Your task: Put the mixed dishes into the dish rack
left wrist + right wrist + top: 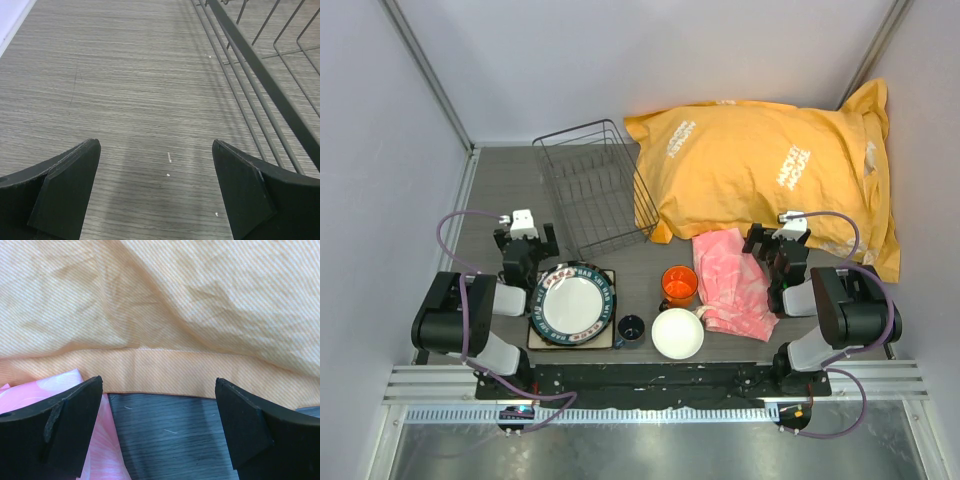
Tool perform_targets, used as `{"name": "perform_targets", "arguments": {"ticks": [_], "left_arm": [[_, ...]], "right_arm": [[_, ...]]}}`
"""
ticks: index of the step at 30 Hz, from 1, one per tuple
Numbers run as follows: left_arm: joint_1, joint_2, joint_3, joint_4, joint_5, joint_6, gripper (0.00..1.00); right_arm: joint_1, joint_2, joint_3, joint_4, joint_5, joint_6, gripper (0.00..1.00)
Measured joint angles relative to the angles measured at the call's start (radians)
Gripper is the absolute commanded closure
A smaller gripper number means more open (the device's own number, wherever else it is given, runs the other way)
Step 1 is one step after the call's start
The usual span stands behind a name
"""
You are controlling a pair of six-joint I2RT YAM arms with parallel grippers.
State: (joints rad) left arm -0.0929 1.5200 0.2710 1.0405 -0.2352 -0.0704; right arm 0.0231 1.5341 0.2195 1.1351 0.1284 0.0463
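- The dish rack (592, 190), a dark grey wire basket, stands ahead of my left fingers (65, 190) and just to their right. Only the left wrist view shows its thin side rods close up, beside bare wood-grain counter (125, 75).
- All the dishes I can see sit outside it, and only the overhead view shows them.
- The white plate with dark patterned rim (573, 303) lies on the square beige tray (605, 342), behind the left fingers and to their right.
- The small dark-blue cup (630, 328), the white bowl (678, 333) and the orange mug (679, 285) sit between the two pairs of fingers.
- The left fingers are spread apart over the counter, holding nothing.
- The right fingers (70, 425) are also apart and hold nothing. The right wrist view puts the pink cloth (107, 450) under the left one, with the seam of the yellow bag (165, 315) just ahead.
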Motion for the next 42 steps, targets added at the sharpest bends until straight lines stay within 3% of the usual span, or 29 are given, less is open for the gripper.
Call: {"name": "perform_targets", "arguments": {"ticks": [17,26,42], "left_arm": [[0.004,0.000,0.000,-0.007,0.007,-0.002,0.00],[0.004,0.000,0.000,-0.006,-0.077,-0.034,0.00],[0.004,0.000,0.000,-0.005,-0.092,-0.037,0.00]], "right_arm": [[0.000,0.000,0.000,0.000,0.000,0.000,0.00],[0.000,0.000,0.000,0.000,0.000,0.000,0.00],[0.000,-0.009,0.000,-0.015,0.010,0.001,0.00]]}}
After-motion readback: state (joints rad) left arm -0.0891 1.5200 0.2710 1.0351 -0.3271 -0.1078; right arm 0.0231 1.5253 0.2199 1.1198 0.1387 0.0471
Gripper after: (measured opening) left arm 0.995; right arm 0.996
